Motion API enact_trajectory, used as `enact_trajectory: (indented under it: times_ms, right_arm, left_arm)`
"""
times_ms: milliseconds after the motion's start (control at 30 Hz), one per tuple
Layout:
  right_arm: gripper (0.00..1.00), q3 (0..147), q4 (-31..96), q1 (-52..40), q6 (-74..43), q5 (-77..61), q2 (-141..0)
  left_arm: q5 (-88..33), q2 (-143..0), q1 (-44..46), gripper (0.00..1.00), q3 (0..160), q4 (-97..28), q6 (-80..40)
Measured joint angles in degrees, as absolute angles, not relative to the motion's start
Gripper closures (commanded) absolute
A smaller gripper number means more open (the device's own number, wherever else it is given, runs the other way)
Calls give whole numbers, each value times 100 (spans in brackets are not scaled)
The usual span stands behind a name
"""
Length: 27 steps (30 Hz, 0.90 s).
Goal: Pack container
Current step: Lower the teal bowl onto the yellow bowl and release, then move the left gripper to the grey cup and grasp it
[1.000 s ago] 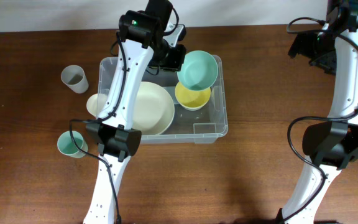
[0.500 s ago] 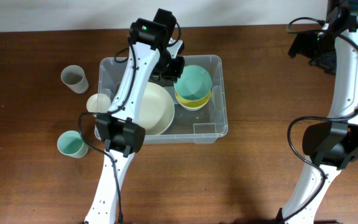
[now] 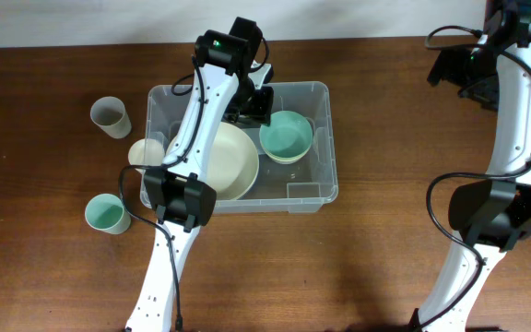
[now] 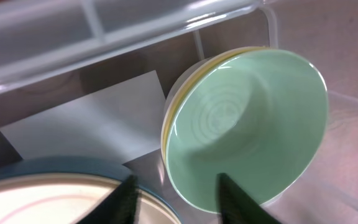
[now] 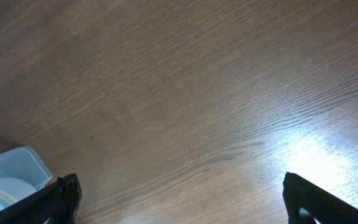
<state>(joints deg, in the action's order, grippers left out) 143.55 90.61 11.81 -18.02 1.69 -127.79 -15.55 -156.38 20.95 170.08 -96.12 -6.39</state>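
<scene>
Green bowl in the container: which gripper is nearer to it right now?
Left. The left gripper hangs open over the container, right beside the green bowl. The right gripper is far off to the right, over bare table beyond the container.

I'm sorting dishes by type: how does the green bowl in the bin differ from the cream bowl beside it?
The green bowl is much smaller than the cream bowl. The green bowl sits nested in a yellow bowl; whether anything lies under the cream bowl cannot be told. The green bowl lies right, the cream bowl left. Both are round, open side up, inside the clear bin.
</scene>
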Motion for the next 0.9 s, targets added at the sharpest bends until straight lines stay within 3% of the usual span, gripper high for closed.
enact_trajectory:
  times_ms: [33,133,167,367,667,900]
  right_arm:
    - [1,14355,9061,1181,-1802,167,-12779]
    - [1,14355,9061,1179,-1802,169,-12779]
    - [1,14355,9061,1179,-1800,169,-12779]
    - [1,14355,9061,1181,-1802,167,-12779]
    - [1,14355,9061,1179,-1800,167,-12779]
    - [1,14355,9061,1179,-1800,169,-12779]
  left_arm:
    - [-1559,-15638,2093,47,17008,-9601,-652]
    - [-1566,-15638,2069,4,17087,-9620,-620]
    - [-1584,-15638,2053,1,17170,-9651,-613]
    - [-1684,-15259,1511,1,17769,-9664,-648]
    - [-628,-13688,-534,1,17941,-9647,-1623]
    - [-445,-14053,-1253,1,17283,-9636,-2279]
